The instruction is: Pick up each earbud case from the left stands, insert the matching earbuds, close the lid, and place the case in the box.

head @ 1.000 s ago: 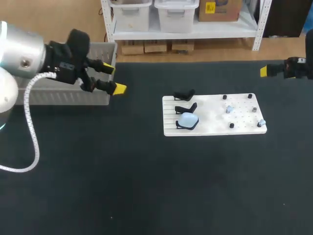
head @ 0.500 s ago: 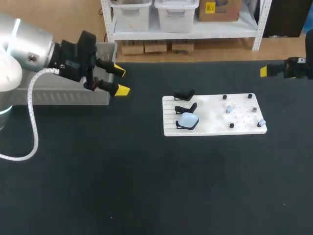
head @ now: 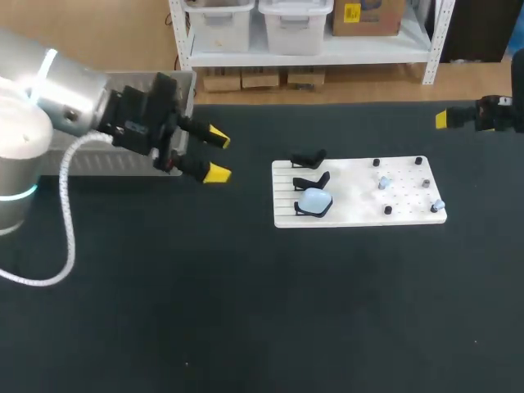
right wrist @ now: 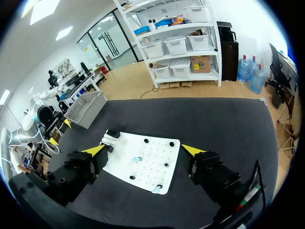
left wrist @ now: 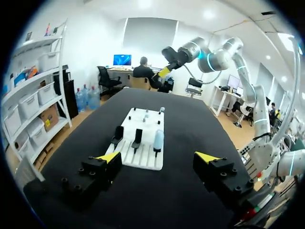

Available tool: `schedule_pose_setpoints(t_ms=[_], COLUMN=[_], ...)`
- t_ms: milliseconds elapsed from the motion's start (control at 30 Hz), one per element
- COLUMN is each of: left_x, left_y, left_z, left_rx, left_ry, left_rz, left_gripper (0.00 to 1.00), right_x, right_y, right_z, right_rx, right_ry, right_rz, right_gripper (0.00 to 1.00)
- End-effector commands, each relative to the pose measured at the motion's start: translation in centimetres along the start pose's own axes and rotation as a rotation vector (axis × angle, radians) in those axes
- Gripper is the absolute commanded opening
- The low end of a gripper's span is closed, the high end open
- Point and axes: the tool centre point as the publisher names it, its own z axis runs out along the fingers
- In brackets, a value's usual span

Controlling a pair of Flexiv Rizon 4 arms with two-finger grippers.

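My left arm (head: 65, 106) comes in from the left and reaches out low over the black table (head: 246, 311). Its wrist is turned so the left claw (head: 214, 155) points across at the white board (head: 360, 196). That claw is spread wide and holds nothing. It hangs just past the grey box (head: 90, 161), well apart from the board.

The pale blue earbud case (head: 314, 200) sits on the front one of three black stands (head: 309, 157) at the board's left end. Two small pale earbuds (head: 382, 183) lie among the pegs on its right half.

My right arm (head: 501, 113) is at the far right edge of the table. From its wrist camera, the right claw (right wrist: 143, 150) has its fingers wide apart and empty, with the board well ahead of it.
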Motion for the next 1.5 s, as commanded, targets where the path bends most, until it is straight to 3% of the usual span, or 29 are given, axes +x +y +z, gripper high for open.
schedule_pose_setpoints(t_ms=[33,333,700,1000,1500], left_x=[-0.1,0.3,2.9,3.1,2.5], left_y=[1.1,0.9,-0.9,-2.2,-0.9], left_z=[3.7,8.5,11.8,12.9,13.6], left_rx=[0.042,0.109,0.093,-0.019,-0.057], left_ry=[0.025,0.069,0.022,0.0,-0.024], left_rz=[0.054,0.11,0.069,0.083,0.078], left_gripper=[1.0,1.0,1.0,1.0,1.0], right_x=[0.0,0.0,0.0,0.0,0.0], right_y=[0.0,0.0,0.0,0.0,0.0], right_z=[0.0,0.0,0.0,0.0,0.0], right_rx=[0.002,0.002,0.002,0.002,0.002], right_ry=[0.001,0.001,0.001,0.001,0.001], right_rz=[0.0,0.0,0.0,0.0,0.0], right_gripper=[1.0,1.0,1.0,1.0,1.0])
